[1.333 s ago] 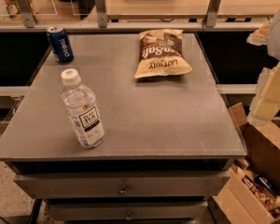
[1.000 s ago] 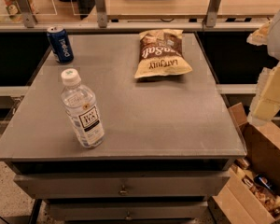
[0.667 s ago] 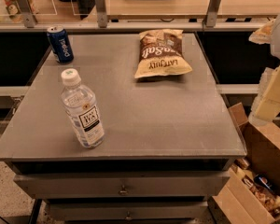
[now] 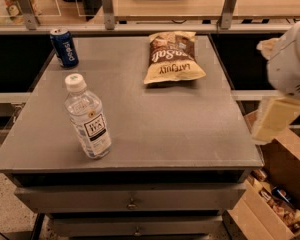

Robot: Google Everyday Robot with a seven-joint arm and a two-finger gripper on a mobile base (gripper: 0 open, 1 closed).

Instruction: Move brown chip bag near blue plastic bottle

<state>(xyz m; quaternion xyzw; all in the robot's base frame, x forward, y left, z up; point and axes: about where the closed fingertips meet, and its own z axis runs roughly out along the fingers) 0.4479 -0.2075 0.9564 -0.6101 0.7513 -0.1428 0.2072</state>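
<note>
The brown chip bag point(image 4: 172, 57) lies flat at the back middle of the grey table point(image 4: 190, 129), dark brown and cream with white script lettering. The blue plastic bottle point(image 4: 87, 117) stands upright at the front left, clear with a white cap and a white-and-black label. Bag and bottle are well apart. My gripper point(image 4: 273, 120) hangs off the table's right edge, beside the front right corner, as a cream piece under the white arm point(image 4: 290, 59). It touches nothing and is far from the bag.
A blue soda can point(image 4: 64, 47) stands at the table's back left corner. A cardboard box point(image 4: 270, 209) of packaged goods sits on the floor at the right. A railing with posts point(image 4: 107, 6) runs behind the table. Drawers point(image 4: 132, 201) sit below.
The arm and gripper at the right edge have shifted a little down and to the left. The bag, bottle and can have not moved.
</note>
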